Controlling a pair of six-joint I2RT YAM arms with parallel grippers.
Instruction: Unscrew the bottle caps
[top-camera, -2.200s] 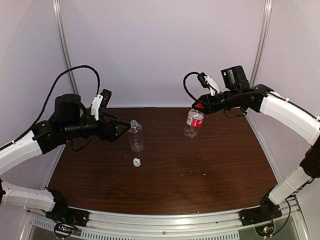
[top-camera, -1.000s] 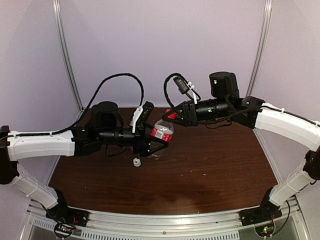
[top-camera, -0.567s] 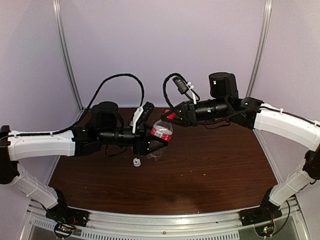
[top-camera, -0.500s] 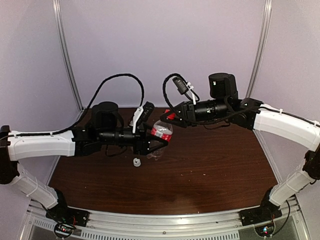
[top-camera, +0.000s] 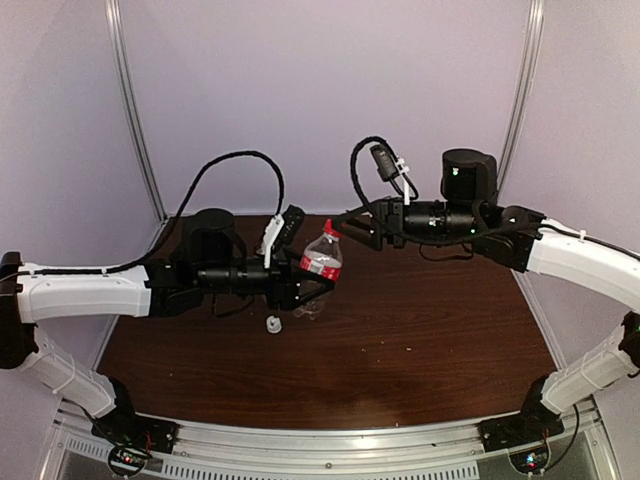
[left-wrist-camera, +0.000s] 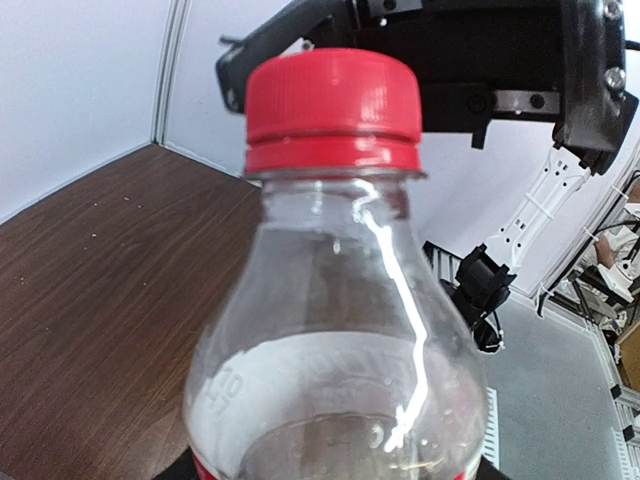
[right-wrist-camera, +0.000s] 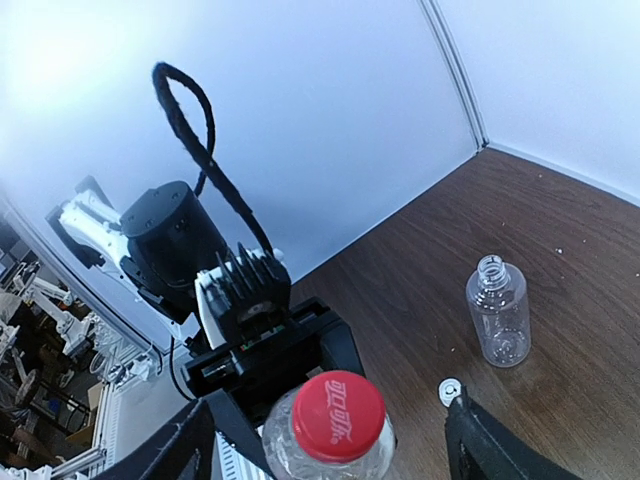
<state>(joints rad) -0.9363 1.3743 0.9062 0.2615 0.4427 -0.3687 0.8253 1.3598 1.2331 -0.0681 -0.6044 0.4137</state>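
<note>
My left gripper is shut on the body of the red-label bottle and holds it off the table, leaning slightly. Its red cap sits on the neck, showing in the upper middle of the left wrist view. My right gripper stands open just right of that cap. In the right wrist view its fingers flank the red cap without touching it. The plain bottle stands capless on the table, with the white cap lying beside it. The white cap also shows below my left arm.
The brown table has pale walls on three sides and metal posts at the back corners. My left arm hides the plain bottle in the top view. A rail runs along the near edge.
My right gripper has opened off the red cap and pulled back to the right. My left gripper has closed on the red-label bottle, which now stands more upright.
</note>
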